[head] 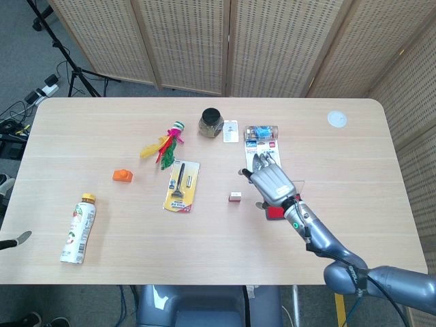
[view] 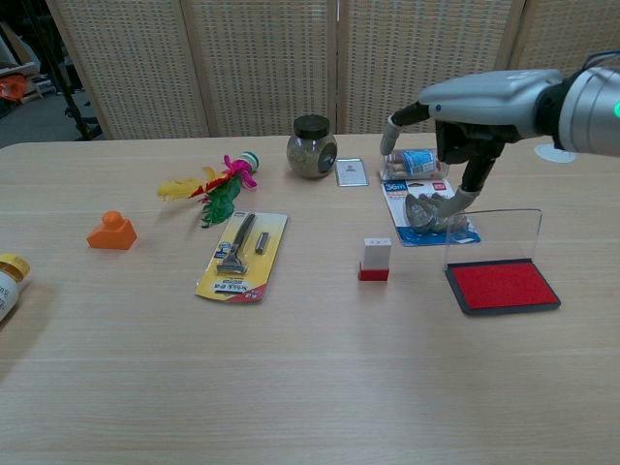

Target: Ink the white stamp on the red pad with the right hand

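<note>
The white stamp (head: 235, 197) (view: 375, 259) with a red base stands upright near the table's middle. To its right lies the red ink pad (view: 502, 286), its clear lid raised behind it; in the head view my right hand covers most of the pad (head: 275, 213). That right hand (head: 270, 180) (view: 467, 107) hovers above the table between stamp and pad, fingers spread and holding nothing. It is up and to the right of the stamp, not touching it. My left hand (head: 15, 238) shows only as a fingertip at the far left edge.
A blue blister pack (view: 428, 211) and a small tube (view: 415, 161) lie behind the pad. Also on the table: jar (view: 311, 146), card (view: 351, 171), feather toy (view: 215, 184), razor pack (view: 241, 254), orange block (view: 111, 232), bottle (head: 78, 228), white disc (head: 336, 118).
</note>
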Controlling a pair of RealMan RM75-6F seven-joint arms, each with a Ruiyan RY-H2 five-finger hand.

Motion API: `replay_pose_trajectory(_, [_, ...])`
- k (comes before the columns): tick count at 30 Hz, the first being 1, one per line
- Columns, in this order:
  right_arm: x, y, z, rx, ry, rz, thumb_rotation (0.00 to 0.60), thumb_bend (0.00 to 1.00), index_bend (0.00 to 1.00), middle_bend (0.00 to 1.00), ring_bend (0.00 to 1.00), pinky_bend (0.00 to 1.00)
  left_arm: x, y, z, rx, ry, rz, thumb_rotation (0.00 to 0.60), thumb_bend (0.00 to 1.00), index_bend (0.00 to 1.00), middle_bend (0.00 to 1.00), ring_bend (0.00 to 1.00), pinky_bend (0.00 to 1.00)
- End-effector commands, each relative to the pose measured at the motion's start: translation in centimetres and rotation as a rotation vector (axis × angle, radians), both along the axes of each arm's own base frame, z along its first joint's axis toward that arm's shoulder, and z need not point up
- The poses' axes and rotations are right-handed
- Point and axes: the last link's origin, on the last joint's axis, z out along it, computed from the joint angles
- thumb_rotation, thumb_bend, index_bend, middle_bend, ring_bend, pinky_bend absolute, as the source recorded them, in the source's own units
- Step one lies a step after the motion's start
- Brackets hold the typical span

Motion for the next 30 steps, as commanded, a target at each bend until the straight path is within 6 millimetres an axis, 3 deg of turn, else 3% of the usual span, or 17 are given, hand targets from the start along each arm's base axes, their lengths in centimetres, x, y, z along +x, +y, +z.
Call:
replay_pose_trajectory(1, [0.8,-0.5,-2.8,0.009,0.044,-0.016,0.6,0.12,0.32,1.0,1.0,1.0,-0.2,0.1,0.1,0.0,-0.002,0.006,0.6,0.0,0.0,0.0,0.0,0.0])
replay_pose_trajectory(6, [1.0,-0.4,-4.0,0.002,0.067,-0.038,0.6,0.14,0.34,1.0,1.0,1.0,-0.3,0.3,0.1,-0.008,-0.004,0.015,0.6,0.0,0.0,0.0,0.0,0.0])
replay_pose_trajectory(13, [1.0,-0.9,-5.3,-0.002,0.072,-0.076,0.6,0.26,0.34,1.0,1.0,1.0,-0.5,0.5,0.0,-0.012,-0.006,0.022,0.6,0.0,0.0,0.0,0.0,0.0])
replay_pose_trajectory(30, [-0.1,-1.4,-8.4,-0.003,0.062,-0.121,0.6,0.26,0.37,1.0,1.0,1.0,-0.7,0.6,0.0,-0.013,-0.006,0.033,0.6,0.0,0.0,0.0,0.0,0.0])
